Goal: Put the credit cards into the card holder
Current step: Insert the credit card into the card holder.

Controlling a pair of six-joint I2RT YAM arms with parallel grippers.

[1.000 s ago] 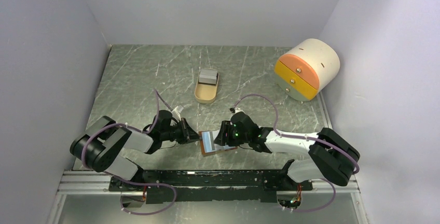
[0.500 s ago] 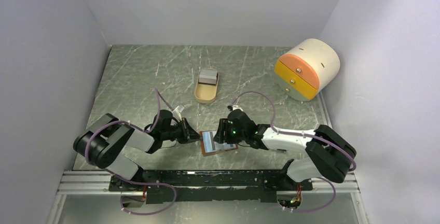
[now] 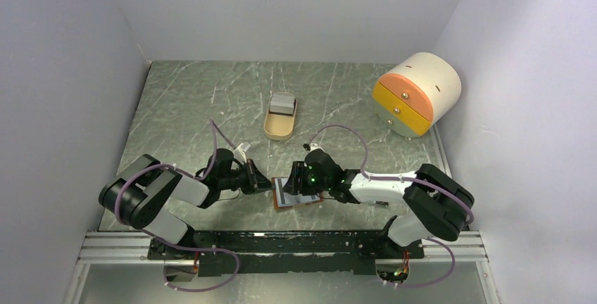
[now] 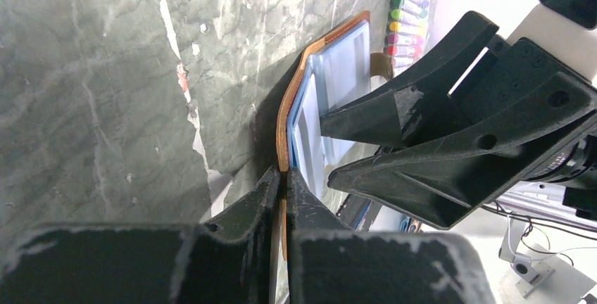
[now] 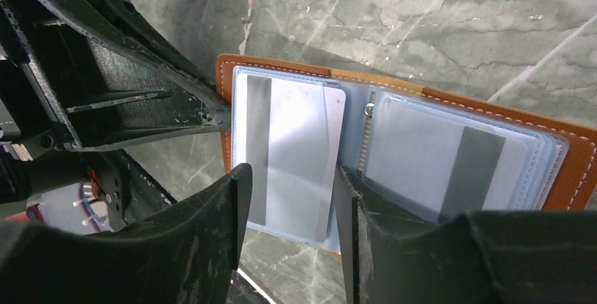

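The brown leather card holder (image 3: 299,202) lies open on the table near the front edge. In the right wrist view its clear sleeves show one grey-white credit card (image 5: 292,149) with a dark stripe on the left page and another (image 5: 450,167) on the right page. My left gripper (image 3: 268,185) is shut on the holder's left leather edge (image 4: 283,142). My right gripper (image 3: 297,183) hovers open just over the left page, its fingers (image 5: 236,198) straddling the left card, empty.
A tan oval tray (image 3: 281,119) holding a grey block sits mid-table. A cream drum-shaped drawer unit (image 3: 419,91) with orange and yellow fronts stands back right. A row of coloured pens (image 4: 405,19) shows beyond the holder. Walls enclose three sides.
My right gripper has moved left over the holder's left page. The card that stuck partway out of the left sleeve has been pushed left into it. The left gripper has held still.
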